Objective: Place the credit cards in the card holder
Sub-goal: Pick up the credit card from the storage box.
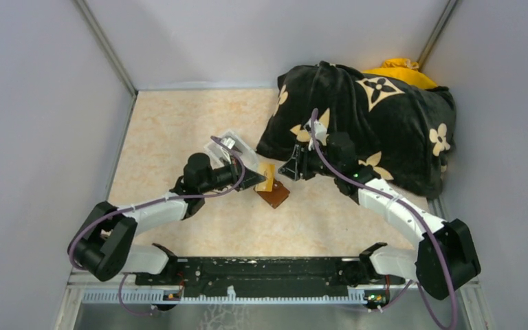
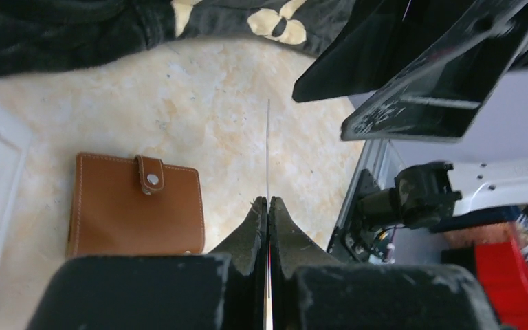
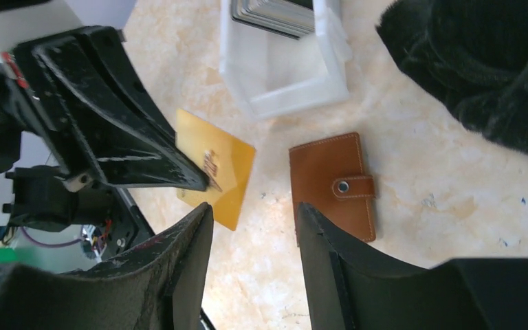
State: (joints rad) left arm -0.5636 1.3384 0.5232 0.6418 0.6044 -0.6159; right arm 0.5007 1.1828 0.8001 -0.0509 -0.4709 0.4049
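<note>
1. Left gripper (image 2: 268, 203): jaws fully closed on a gold card (image 3: 216, 168), pinched at one edge (in the left wrist view the card is edge-on and shows only as a thin line).
2. Right gripper (image 3: 253, 213): fingers partly open with nothing between them. It sits near the card and the wallet (image 3: 333, 185) and touches neither.
3. Wallet: brown leather, flat on the table (image 1: 179, 137), strap snapped shut, just beside the held card.
4. Tray (image 3: 282, 89): clear plastic, just beyond the wallet. A stack of cards (image 3: 275, 14) stands in its far end.
5. Markings: the gold card carries a small raised mark, too small to read. The blanket (image 1: 385, 130) is black with cream flower and star motifs.
</note>
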